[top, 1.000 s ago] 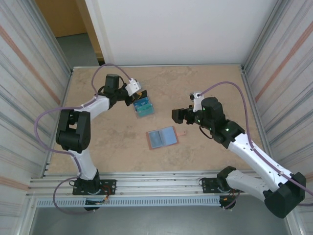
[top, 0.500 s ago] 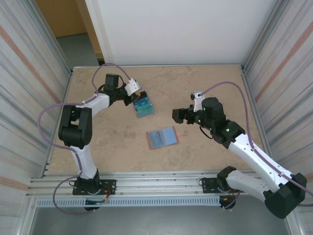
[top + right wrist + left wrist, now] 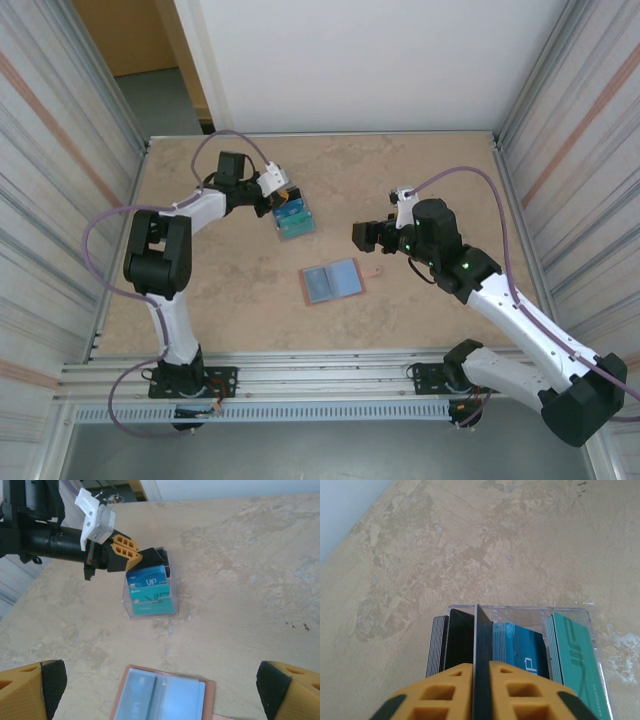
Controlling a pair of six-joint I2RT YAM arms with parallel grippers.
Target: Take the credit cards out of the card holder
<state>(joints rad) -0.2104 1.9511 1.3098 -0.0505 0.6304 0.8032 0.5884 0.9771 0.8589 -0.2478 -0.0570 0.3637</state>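
Observation:
The card holder (image 3: 332,282) lies open on the table, salmon-pink outside with blue-grey sleeves, and shows again in the right wrist view (image 3: 162,695). A blue card (image 3: 137,692) sits inside its left sleeve. My left gripper (image 3: 283,197) is over a clear box (image 3: 293,218) behind the holder. Its yellow fingers (image 3: 450,690) are shut on a dark card (image 3: 482,645) held edge-on above the box's stacks. My right gripper (image 3: 362,236) hovers to the right of the holder, wide open, with nothing between its fingers (image 3: 30,690).
The clear box (image 3: 520,609) holds upright stacks of black (image 3: 457,635), blue (image 3: 522,650) and teal (image 3: 572,655) cards. A small pink tab (image 3: 372,270) lies right of the holder. Corrugated walls close in both sides of the table.
The left arm's elbow has swung slightly right while its gripper stays at the clear box with the dark card. The right arm and the card holder have not moved.

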